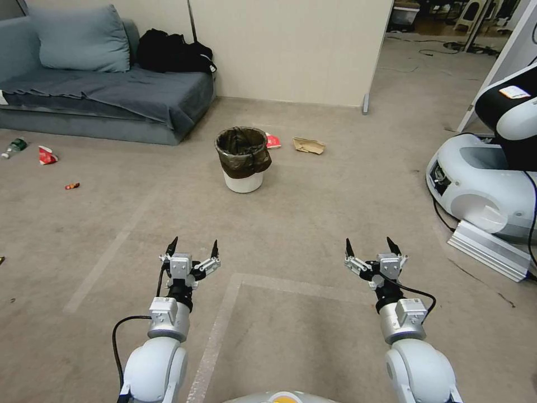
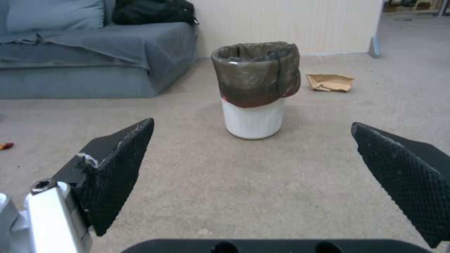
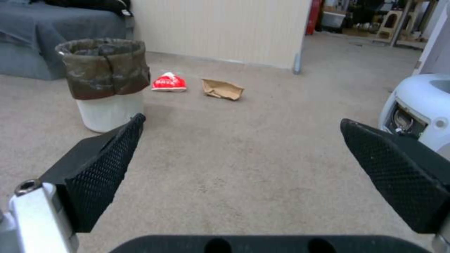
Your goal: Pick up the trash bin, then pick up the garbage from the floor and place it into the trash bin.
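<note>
The trash bin (image 1: 243, 159) (image 2: 255, 88) (image 3: 107, 82), white with a dark bag folded over its rim, stands upright on the carpet ahead. Garbage lies around it: a red wrapper (image 1: 273, 141) (image 3: 168, 82) and a brown cardboard scrap (image 1: 309, 145) (image 2: 329, 82) (image 3: 223, 89) just behind it to the right, another red wrapper (image 1: 47, 155), a small red-yellow piece (image 1: 72, 186) (image 2: 5, 146) and a clear bottle (image 1: 14, 147) at the far left. My left gripper (image 1: 193, 248) (image 2: 251, 147) and right gripper (image 1: 368, 247) (image 3: 241, 144) hover open and empty, well short of the bin.
A blue-grey sofa (image 1: 106, 92) with black clothes (image 1: 173, 53) stands at the back left. A beige partition wall (image 1: 291, 50) runs behind the bin. Another white robot's base (image 1: 486, 184) and a metal ramp (image 1: 489, 249) sit at the right. Open carpet lies between me and the bin.
</note>
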Available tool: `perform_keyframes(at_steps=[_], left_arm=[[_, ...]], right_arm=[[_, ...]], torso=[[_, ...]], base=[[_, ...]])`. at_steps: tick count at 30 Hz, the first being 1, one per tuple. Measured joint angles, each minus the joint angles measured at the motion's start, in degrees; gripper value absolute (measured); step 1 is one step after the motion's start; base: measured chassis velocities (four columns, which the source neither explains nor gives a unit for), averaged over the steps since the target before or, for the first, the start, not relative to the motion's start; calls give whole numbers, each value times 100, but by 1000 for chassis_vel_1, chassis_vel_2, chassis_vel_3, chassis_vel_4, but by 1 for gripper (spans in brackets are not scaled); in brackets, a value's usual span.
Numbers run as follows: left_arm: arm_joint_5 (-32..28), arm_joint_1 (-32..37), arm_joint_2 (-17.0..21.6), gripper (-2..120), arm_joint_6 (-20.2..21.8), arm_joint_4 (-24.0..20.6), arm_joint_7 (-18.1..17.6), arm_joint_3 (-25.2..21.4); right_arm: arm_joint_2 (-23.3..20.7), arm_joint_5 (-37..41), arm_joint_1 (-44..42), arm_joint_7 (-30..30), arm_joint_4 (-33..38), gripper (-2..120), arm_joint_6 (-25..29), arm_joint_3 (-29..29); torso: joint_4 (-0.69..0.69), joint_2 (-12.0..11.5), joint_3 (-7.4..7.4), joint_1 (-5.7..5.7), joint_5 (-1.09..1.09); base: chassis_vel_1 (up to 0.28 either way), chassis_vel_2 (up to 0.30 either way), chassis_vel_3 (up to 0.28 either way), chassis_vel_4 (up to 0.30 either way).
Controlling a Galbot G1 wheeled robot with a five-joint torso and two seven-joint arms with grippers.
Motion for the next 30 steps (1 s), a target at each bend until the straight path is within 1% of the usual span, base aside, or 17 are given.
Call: perform_keyframes(at_steps=[9,12,14,15,16,18,19,20,21,22,24,25,26,27,28,29,30], left_arm=[[0,0,0,100,0,0,0,0],[0,16,2,100,33,-38,-22,2],[11,91,18,100,249,-336,-165,15],[11,91,18,100,249,-336,-165,15],[19,140,28,100,379,-509,-250,19],[46,278,59,100,758,-997,-497,49],[46,278,59,100,758,-997,-497,49],[55,320,67,100,874,-1149,-575,58],[71,405,85,100,1108,-1452,-727,74],[71,405,85,100,1108,-1452,-727,74],[97,542,113,100,1485,-1942,-972,104],[97,542,113,100,1485,-1942,-972,104],[105,584,121,100,1603,-2096,-1050,113],[122,667,140,100,1833,-2393,-1197,130],[128,698,147,100,1921,-2507,-1256,137],[128,698,147,100,1921,-2507,-1256,137],[190,754,134,100,2108,-2701,-1360,181]], right_arm=[[2,0,-7,0,7,100,-3,0],[40,-17,-99,-19,183,100,-49,10],[134,-69,-302,-64,570,100,-156,44],[134,-69,-302,-64,570,100,-156,44],[181,-97,-403,-87,758,100,-215,59],[297,-166,-660,-147,1249,100,-355,101],[297,-166,-660,-147,1249,100,-355,101],[340,-190,-751,-168,1421,100,-407,116],[408,-230,-907,-201,1718,100,-495,140],[408,-230,-907,-201,1718,100,-495,140],[532,-301,-1182,-264,2238,100,-646,184],[532,-301,-1182,-264,2238,100,-646,184],[570,-323,-1264,-281,2395,100,-692,196],[614,-349,-1363,-305,2584,100,-742,213],[617,-353,-1379,-309,2611,100,-750,213],[617,-353,-1379,-309,2611,100,-750,213],[618,-359,-1396,-312,2633,100,-761,217]], torso=[[0,0,0,0,0],[1,0,0,0,0],[0,0,0,0,0],[0,0,0,0,0],[-1,0,0,0,1],[0,0,0,0,0],[0,0,0,0,0],[0,0,0,0,0],[0,0,0,0,0],[0,0,0,0,0],[0,0,0,0,0],[0,0,0,0,0],[0,0,0,0,-1],[-1,0,-1,-1,-2],[-1,0,-1,-1,-2],[-1,0,-1,-1,-2],[1,0,-1,-1,5]], base=[[0,0,0,0],[0,0,0,0],[0,0,0,0],[0,0,0,0],[0,0,0,0],[0,0,0,0],[0,0,0,0],[0,0,0,0],[0,0,0,0],[0,0,0,0],[0,0,0,0],[0,0,0,0],[0,0,0,0],[0,0,0,0],[0,0,0,0],[0,0,0,0],[0,0,0,0]])
